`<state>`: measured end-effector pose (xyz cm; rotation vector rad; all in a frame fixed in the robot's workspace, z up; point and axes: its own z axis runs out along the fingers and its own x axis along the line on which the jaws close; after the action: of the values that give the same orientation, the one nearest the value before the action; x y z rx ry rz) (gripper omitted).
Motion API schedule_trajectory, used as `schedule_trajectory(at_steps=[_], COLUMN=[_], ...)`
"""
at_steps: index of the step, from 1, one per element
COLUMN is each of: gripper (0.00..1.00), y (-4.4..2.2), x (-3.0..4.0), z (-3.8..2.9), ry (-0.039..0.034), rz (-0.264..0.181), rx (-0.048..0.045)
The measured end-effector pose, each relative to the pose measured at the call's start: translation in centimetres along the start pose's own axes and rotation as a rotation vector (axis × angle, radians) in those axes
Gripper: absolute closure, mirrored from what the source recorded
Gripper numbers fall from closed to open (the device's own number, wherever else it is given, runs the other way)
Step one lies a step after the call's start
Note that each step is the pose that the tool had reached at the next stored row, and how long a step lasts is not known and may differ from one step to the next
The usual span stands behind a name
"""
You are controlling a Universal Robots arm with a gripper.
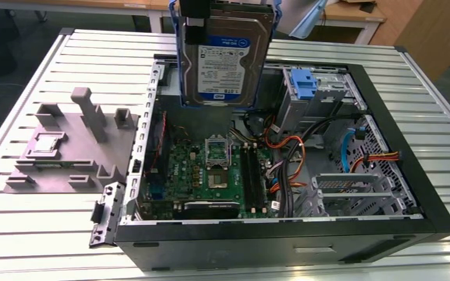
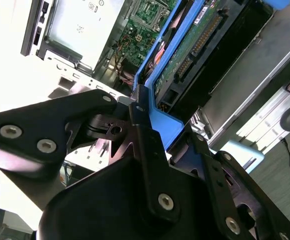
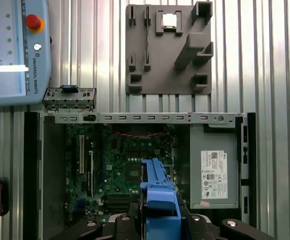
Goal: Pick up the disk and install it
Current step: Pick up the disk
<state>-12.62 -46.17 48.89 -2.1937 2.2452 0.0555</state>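
As tool (image 2: 165,126) clamps, disk (image 1: 225,58) hangs — upright.

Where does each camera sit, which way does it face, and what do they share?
Exterior view: off the arm, looking down at an angle into the open computer case; the gripper holds the disk above it.
First wrist view: on the arm, looking straight down on case and grey fixture; gripper body shows.
Second wrist view: on the arm, looking along the fingers clamping the disk's blue carrier.
Shared: all show disk and case.
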Motion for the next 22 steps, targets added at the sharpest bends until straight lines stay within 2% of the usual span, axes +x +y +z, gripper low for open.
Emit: schedule_trajectory(at_steps=[22], gripper=[0.63], y=[-0.71], x=[-0.01], z=[-0.01], ry=[0.0000], rz=[0.000], rx=[0.0000])
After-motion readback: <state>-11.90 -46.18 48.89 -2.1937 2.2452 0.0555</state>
